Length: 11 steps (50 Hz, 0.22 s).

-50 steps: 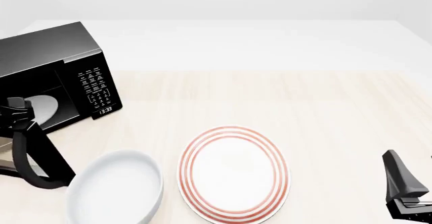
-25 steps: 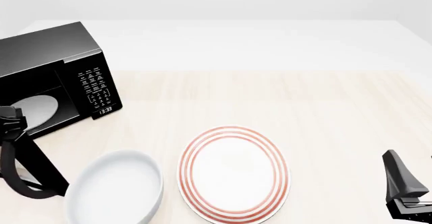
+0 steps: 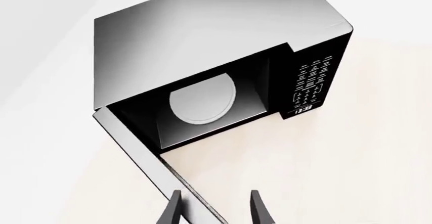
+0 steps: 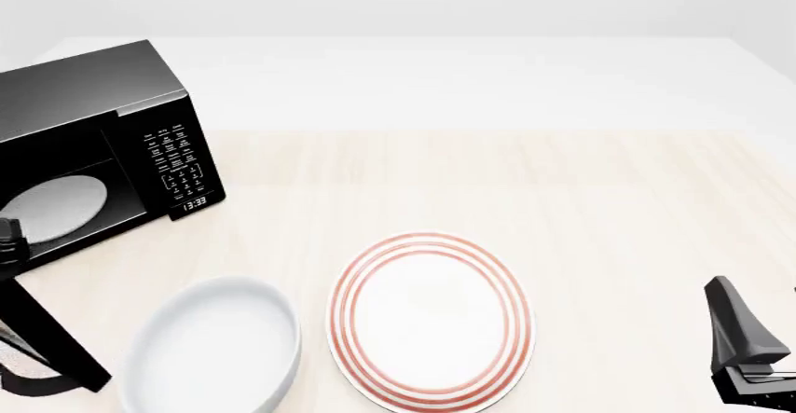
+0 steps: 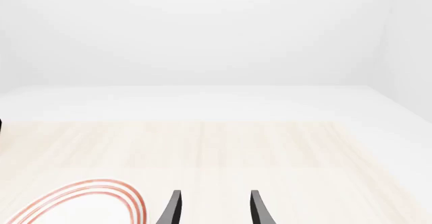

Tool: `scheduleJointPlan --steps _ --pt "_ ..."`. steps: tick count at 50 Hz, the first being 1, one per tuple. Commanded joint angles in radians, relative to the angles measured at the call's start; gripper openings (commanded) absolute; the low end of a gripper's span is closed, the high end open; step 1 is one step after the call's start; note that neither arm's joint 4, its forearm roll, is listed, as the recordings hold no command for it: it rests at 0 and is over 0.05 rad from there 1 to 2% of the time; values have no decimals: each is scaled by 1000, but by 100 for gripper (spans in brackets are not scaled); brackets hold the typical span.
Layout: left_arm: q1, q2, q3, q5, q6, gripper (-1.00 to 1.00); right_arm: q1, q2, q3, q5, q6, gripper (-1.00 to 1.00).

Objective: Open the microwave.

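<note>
Your table (image 4: 597, 180) fills most of the front view, pale wood. The microwave (image 4: 93, 105) sits at the upper left of that frame, long axis running across it, its open cavity and keypad panel (image 4: 174, 157) facing the lower right; the clock (image 4: 196, 205) reads 13:33, the keypad marks are too small to read. Its door (image 3: 145, 158) is swung wide, with the turntable plate (image 3: 202, 100) visible inside. The red-ringed plate (image 4: 432, 318) lies at lower centre, the white bowl (image 4: 212, 352) to its left. Your left gripper (image 3: 214, 209) straddles the door's edge, fingers parted around it. Your right gripper (image 5: 213, 209) is idle at lower right, fingers apart, holding nothing.
</note>
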Motion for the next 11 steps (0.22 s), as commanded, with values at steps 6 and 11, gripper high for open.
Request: scheduleJointPlan --steps 6,11 --pt "15 -40 95 101 37 100 0 0 0 0 0 100" --pt "13 -43 92 103 36 100 0 0 0 0 0 100"
